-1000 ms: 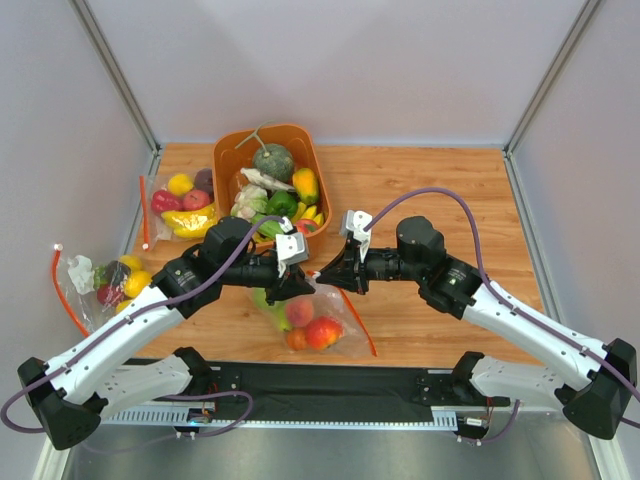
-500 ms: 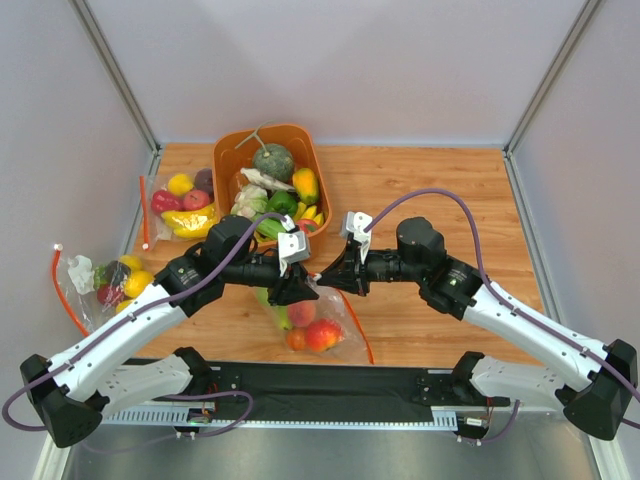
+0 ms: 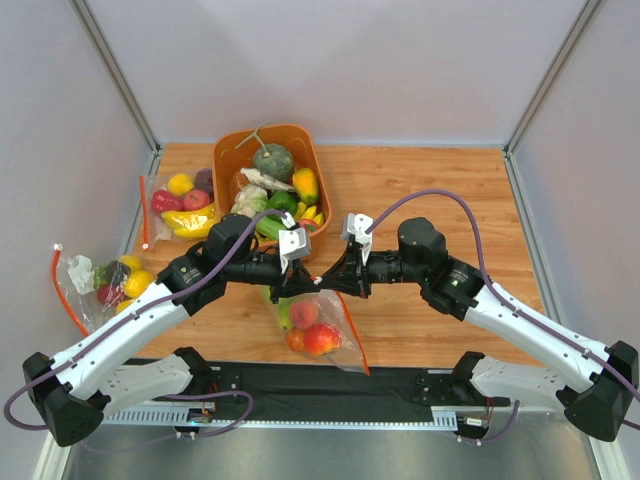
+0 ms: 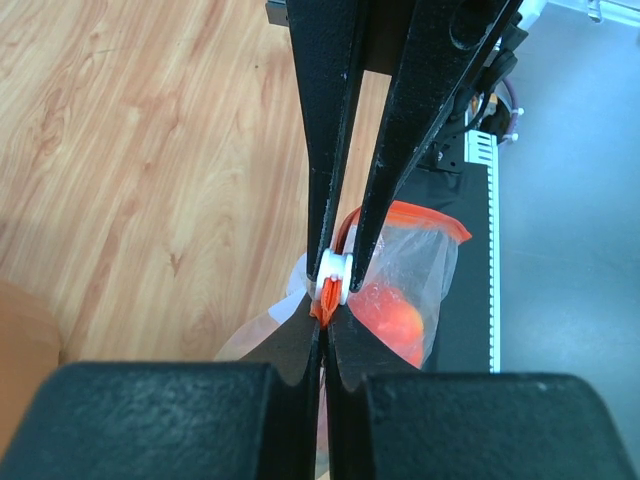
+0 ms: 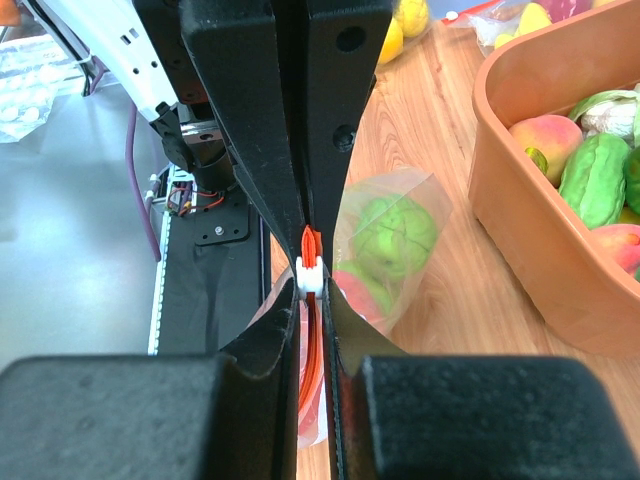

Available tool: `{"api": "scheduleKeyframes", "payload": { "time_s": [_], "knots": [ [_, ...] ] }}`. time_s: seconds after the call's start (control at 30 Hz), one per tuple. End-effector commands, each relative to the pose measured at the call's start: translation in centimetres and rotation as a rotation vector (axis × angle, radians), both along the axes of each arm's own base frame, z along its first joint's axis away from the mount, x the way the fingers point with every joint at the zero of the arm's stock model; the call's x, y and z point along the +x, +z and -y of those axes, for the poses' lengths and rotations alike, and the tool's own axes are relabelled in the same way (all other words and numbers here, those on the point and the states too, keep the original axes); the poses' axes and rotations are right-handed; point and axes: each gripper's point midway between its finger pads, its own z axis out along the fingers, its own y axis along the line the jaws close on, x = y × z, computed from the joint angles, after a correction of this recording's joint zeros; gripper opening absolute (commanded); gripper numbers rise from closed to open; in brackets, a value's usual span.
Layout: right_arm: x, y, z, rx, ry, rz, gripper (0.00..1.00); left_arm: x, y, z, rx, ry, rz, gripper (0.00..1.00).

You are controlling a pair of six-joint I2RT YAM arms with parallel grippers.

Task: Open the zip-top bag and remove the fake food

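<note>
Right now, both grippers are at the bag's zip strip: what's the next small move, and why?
Probably ease the right gripper away from the left gripper along the zip strip. Both are shut on it at the white slider, tip to tip, with the fake food inside the zip-top bag. Which one has the slider I cannot tell.
</note>
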Motion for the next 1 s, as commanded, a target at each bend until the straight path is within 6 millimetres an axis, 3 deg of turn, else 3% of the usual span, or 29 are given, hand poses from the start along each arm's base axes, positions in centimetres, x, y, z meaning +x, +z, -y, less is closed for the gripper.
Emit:
{"api": "scheduleKeyframes", "payload": {
  "time_s": [0.0, 0.6, 0.97],
  "knots": [
    [0.2, 0.4, 0.3, 0.007, -0.024, 0.025, 0.00, -0.2, 1.9, 0.8, -0.072, -0.044, 0.060, 0.00],
    [0.4, -1.5, 1.2, -0.061, -0.062, 0.004, 0.00, 1.7, 3.1, -1.3, -0.072, 0.104, 0.173, 0.00],
    [0.9, -2.3, 1.6, -0.096, -0.093, 0.016, 0.00, 4.9, 2.8, -3.3, -0.013, 0.302, 0.210, 0.00]
  ]
}}
